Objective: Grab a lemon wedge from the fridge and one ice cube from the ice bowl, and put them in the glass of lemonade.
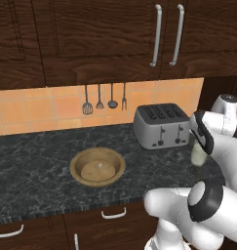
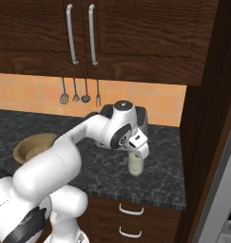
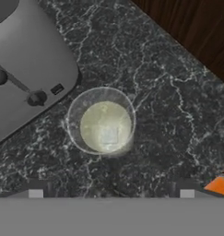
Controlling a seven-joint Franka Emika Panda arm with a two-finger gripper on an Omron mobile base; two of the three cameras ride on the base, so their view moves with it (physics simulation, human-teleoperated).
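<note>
My pincer (image 3: 111, 193) hangs right above the glass of lemonade (image 3: 102, 121), its tips spread wide at the lower edge of the hand view and nothing between them. The glass stands upright on the dark marbled desk (image 3: 168, 115), just beside the silver toaster (image 3: 26, 69) and apart from it, near the desk's right end by the dark wooden side panel (image 2: 202, 118). Looking down into the pale yellow drink, I see a small whitish square shape floating near the middle, which I take to be the ice cube (image 3: 109, 134), so that part of the job looks done. Whether a lemon wedge is also in there I cannot tell; the liquid's colour would hide one, and nothing yellow-green stands out. The wooden bowl (image 1: 97, 166) sits well to the left on the desk, with one faint pale lump at its centre, too small to name. A strip of the grey fridge (image 2: 226, 190) shows at the far right. If the wedge is not yet in, fetching it from there is what remains.
</note>
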